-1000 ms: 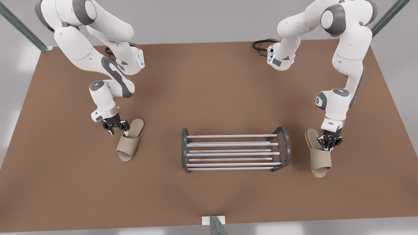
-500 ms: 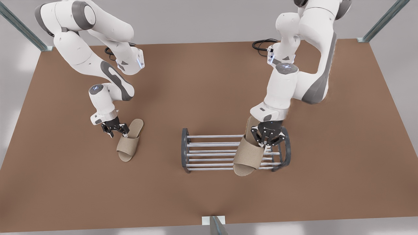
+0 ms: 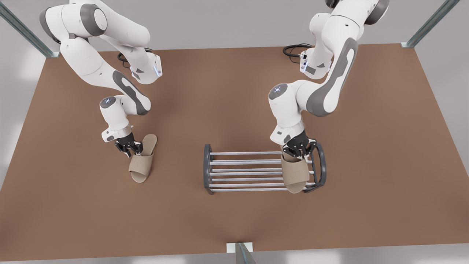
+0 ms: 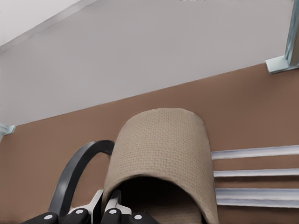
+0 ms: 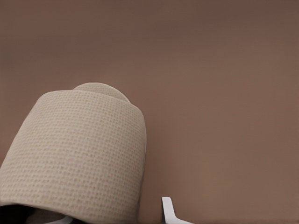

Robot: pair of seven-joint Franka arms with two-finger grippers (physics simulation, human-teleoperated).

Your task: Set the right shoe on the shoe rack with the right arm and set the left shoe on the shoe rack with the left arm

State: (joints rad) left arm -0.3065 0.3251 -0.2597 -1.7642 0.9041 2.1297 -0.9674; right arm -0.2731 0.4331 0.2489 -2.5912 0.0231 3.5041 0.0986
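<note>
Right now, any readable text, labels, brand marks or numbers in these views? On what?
None readable.
Slipper on the shoe rack, held by the left gripper: plain weave, no mark.
Slipper on the table, at the right gripper: plain.
Arms: small blue lights, no lettering.

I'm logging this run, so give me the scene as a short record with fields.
left end effector: shut on the held slipper, at the shoe rack's end on the front view's right
held slipper: lies across the rack's bars; resting or just above, cannot tell
right end effector: at the table slipper
table slipper: flat on the brown table, apart from the rack
</note>
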